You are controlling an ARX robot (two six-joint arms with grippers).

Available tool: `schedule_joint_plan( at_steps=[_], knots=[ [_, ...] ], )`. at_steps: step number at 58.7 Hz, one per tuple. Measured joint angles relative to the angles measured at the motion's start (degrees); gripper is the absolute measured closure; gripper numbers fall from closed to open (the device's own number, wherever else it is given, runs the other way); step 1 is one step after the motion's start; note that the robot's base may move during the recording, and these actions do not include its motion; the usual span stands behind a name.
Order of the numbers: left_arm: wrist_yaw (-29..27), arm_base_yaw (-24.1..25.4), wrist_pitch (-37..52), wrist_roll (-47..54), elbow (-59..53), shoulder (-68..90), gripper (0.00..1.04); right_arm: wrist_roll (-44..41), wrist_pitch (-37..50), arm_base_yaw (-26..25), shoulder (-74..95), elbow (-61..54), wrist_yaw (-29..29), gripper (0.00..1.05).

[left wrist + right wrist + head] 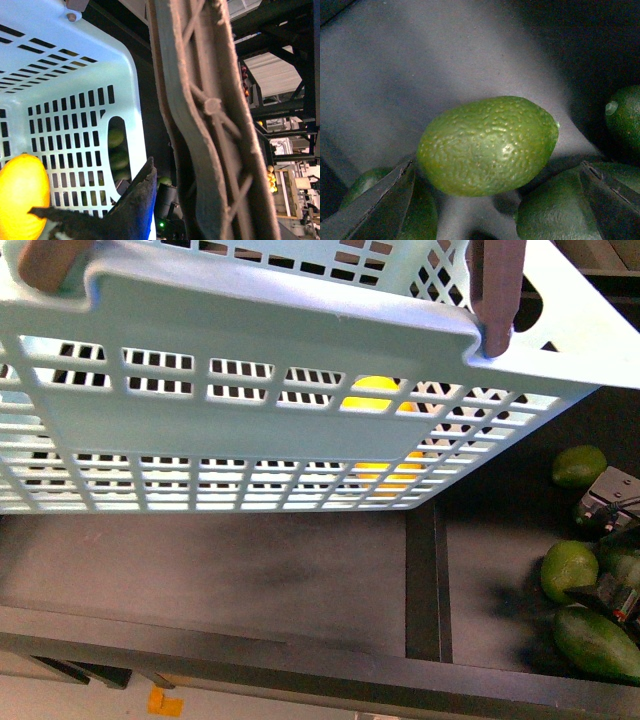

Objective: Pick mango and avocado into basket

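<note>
The pale aqua basket (250,430) hangs tilted in the air and fills the top of the front view. My left gripper (190,210) is shut on one of its brown handles (210,125); this gripper is out of sight in the front view. The yellow mango (22,200) lies inside the basket and shows through the slots (372,392). My right gripper (495,170) is open, its fingers either side of the green, pebbly avocado (487,145), which lies on the dark surface. In the front view the avocado (568,570) is at the right edge beside that gripper (612,540).
More green fruits (580,466) (598,642) lie around the avocado, and others crowd the right fingers (555,215). A raised divider (436,580) splits the dark tabletop, and a front rail (300,665) runs along its near edge. Racks and crates (285,185) stand far behind.
</note>
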Motion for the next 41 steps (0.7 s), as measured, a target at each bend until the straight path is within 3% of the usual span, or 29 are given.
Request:
schedule_joint_plan(
  at_steps=[41],
  knots=[
    [0.1, 0.0, 0.0, -0.1, 0.0, 0.0, 0.78, 5.2, -1.3, 2.9, 8.0, 8.0, 2.2, 0.10]
  ],
)
